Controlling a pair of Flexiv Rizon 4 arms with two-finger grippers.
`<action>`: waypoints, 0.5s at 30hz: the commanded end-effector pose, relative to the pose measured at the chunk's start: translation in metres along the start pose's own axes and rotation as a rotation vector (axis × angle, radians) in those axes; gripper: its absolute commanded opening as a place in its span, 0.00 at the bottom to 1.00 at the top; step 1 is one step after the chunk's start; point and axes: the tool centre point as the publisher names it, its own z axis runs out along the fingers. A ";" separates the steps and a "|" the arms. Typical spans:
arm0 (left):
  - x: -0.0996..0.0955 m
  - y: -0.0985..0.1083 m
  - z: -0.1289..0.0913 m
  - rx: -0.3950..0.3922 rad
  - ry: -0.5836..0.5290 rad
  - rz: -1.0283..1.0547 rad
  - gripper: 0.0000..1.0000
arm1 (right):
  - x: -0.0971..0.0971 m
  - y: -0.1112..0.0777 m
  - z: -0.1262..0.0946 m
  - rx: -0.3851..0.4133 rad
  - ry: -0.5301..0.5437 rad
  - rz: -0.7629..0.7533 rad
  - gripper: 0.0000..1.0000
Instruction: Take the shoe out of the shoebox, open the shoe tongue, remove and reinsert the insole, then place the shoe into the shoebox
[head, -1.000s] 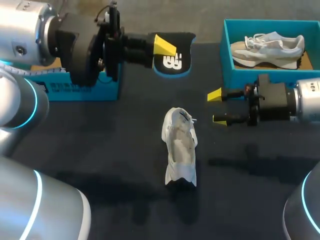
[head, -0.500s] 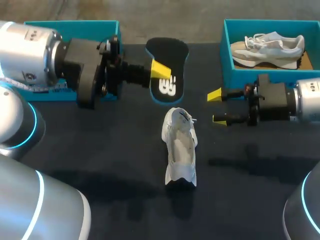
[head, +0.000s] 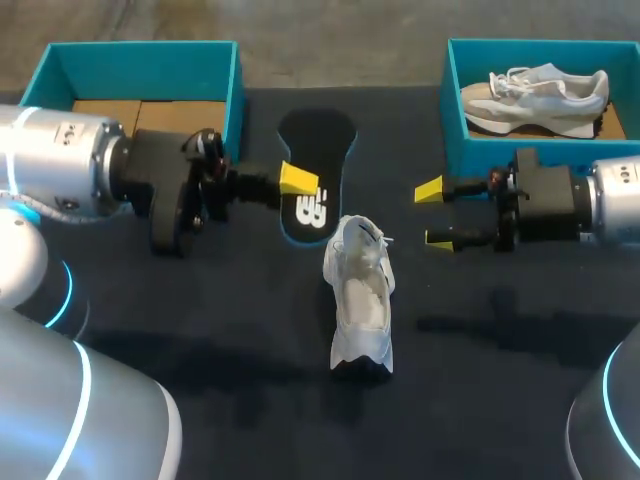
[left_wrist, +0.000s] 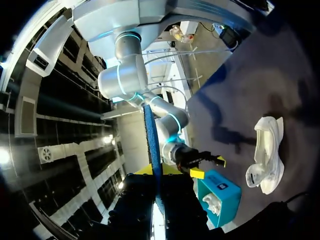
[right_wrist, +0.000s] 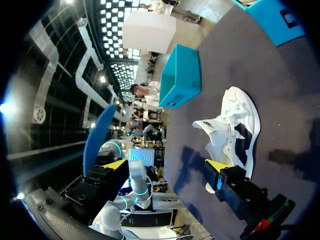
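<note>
Black matte tabletop (head: 250, 290), head view: soft shadows lie under both arms and beside the shoe.
- White shoe (head: 360, 295): stands on its sole at mid-table, opening upward, apart from both grippers.
- Black insole (head: 312, 160), blue-edged: faces the camera just behind the shoe. Its printed end overlaps the shoe's far end, and I cannot tell whether they touch.
- Left gripper (head: 298, 181): comes in from the left and is clamped on the insole's edge, with one yellow tip showing against it.
- Left shoebox (head: 140, 60): teal, back left, brown cardboard floor showing.
- Right shoebox (head: 455, 110): teal, back right, holding a second shoe (head: 535, 92) that lies on its side.
- Right gripper (head: 435, 213): just in front of the right shoebox, fingers apart, nothing between them.

Left wrist view:
- The insole (left_wrist: 151, 140) is seen edge-on, a thin blue strip rising from between this gripper's fingers, which grip it from both sides.
- Ahead, the shoe (left_wrist: 267, 150) sits on the dark tabletop (left_wrist: 250, 90).
- Near the shoe are the right gripper (left_wrist: 207, 165), tips parted, and the right shoebox (left_wrist: 220, 195).

Right wrist view:
- One yellow-tipped finger (right_wrist: 216, 166) of this gripper shows.
- The shoe (right_wrist: 232, 125) stands just ahead of it on the tabletop (right_wrist: 280, 100).
- Beyond the shoe, the left gripper (right_wrist: 117, 167) holds the insole (right_wrist: 100, 132) upright, blue face showing.
- The left shoebox (right_wrist: 180, 75) stands farther off.
</note>
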 end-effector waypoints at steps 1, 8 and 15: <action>0.019 -0.009 -0.011 -0.005 0.014 0.020 0.00 | 0.000 0.000 0.001 -0.002 -0.002 0.001 1.00; 0.033 -0.010 -0.027 -0.023 0.073 0.069 0.00 | 0.000 0.000 0.001 -0.002 -0.002 0.001 1.00; 0.043 -0.011 -0.042 -0.039 0.161 0.129 0.00 | 0.000 0.000 0.001 -0.002 -0.002 0.001 1.00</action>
